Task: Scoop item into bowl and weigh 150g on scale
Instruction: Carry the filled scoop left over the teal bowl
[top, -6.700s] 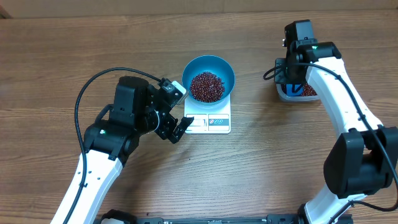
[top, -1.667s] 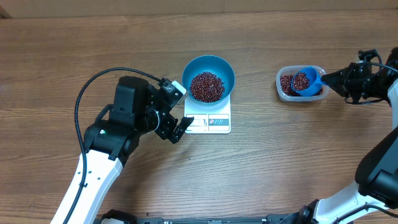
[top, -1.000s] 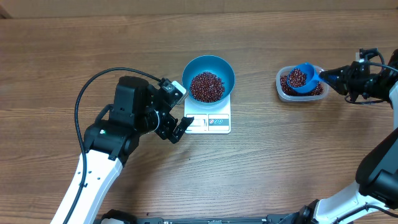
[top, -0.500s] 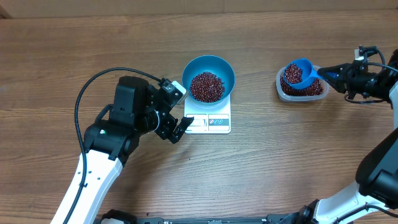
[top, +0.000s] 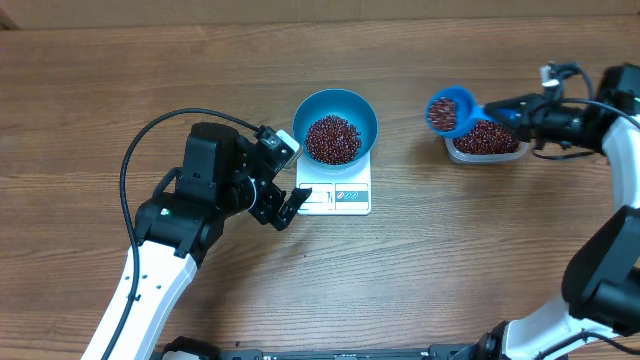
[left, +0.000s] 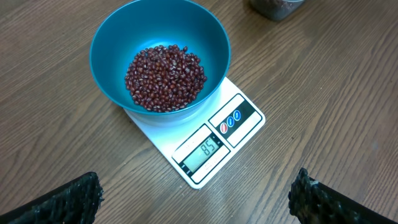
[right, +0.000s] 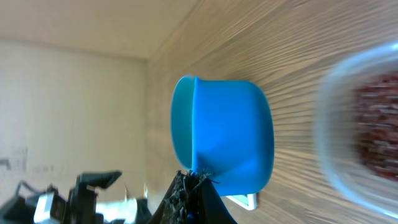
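The blue bowl (top: 336, 101) stands on the white scale (top: 352, 196) with a heap of red-brown beans (top: 332, 138) in it. In the left wrist view the bowl (left: 112, 43) holds the beans (left: 165, 78), and the scale (left: 233, 121) shows 85 on its display. My left gripper (top: 286, 203) is open just left of the scale, its fingers (left: 65, 200) spread wide with nothing between them. My right gripper (top: 516, 110) is shut on the handle of a small blue scoop (top: 445, 110) full of beans, held in the air between tub and bowl. The right wrist view shows the scoop (right: 230, 143) from the side.
A clear plastic tub (top: 487, 140) of beans sits on the table right of the scale, under my right gripper. It shows blurred in the right wrist view (right: 360, 137). A black cable loops over my left arm (top: 165, 130). Bare wooden table (top: 430, 260) lies in front.
My right gripper has lifted the filled scoop out of the tub and carried it left toward the bowl. The left arm has not moved.
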